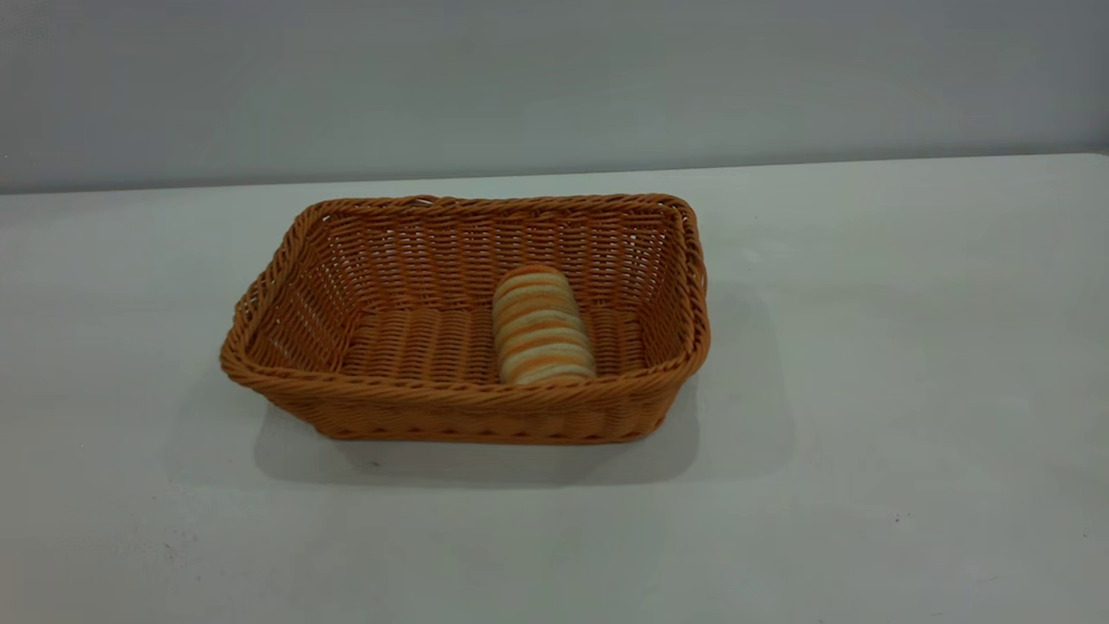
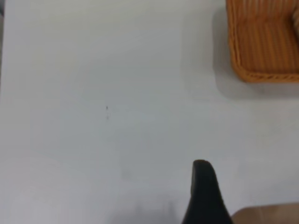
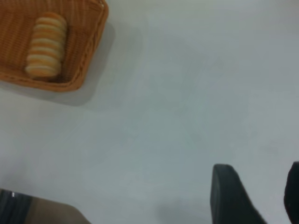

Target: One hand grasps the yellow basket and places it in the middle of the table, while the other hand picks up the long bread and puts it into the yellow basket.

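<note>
The yellow basket (image 1: 468, 394) stands on the white table (image 1: 866, 390), a little left of its middle. The long bread (image 1: 541, 325) lies inside it on the basket floor, right of centre, one end towards the front rim. Neither gripper shows in the exterior view. In the left wrist view my left gripper (image 2: 204, 196) is a dark shape above bare table, well away from the basket's corner (image 2: 261, 46). In the right wrist view my right gripper (image 3: 259, 186) is open and empty above bare table, far from the basket (image 3: 88, 51) and the bread (image 3: 46, 44).
A grey wall (image 1: 554, 78) rises behind the table's far edge. A tan surface shows at the border of the left wrist view (image 2: 266, 214) and of the right wrist view (image 3: 51, 212). Bare tabletop lies all around the basket.
</note>
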Robot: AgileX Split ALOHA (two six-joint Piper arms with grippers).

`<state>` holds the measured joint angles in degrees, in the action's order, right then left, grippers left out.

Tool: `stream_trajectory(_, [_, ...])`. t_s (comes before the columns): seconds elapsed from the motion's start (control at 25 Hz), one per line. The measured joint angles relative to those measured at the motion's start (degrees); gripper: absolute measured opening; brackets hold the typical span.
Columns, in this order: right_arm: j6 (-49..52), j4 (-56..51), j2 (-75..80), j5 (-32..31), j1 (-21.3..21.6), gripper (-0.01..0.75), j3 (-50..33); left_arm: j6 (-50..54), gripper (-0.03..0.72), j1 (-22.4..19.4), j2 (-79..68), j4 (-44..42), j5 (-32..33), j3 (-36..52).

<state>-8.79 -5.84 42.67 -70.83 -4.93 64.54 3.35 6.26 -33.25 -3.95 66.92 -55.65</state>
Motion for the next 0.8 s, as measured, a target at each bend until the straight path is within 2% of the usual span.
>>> stream_trajectory(0.36, [-1.8, -0.1, -40.1, -0.1, 0.0, 0.334, -19.1, 2.8, 0.555, 0.0, 24.2, 0.0, 0.0, 7.2])
stream_trajectory(0.64, [-2.1, -1.4, -44.0, -0.1, -0.7, 0.334, -29.7, 2.2, 0.555, 0.0, 33.8, 0.0, 0.0, 15.3])
stream_trajectory(0.8, [-2.1, -1.9, -44.0, 0.0, -1.4, 0.334, -34.4, 1.1, 0.555, 0.0, 34.6, -0.4, 0.0, 20.1])
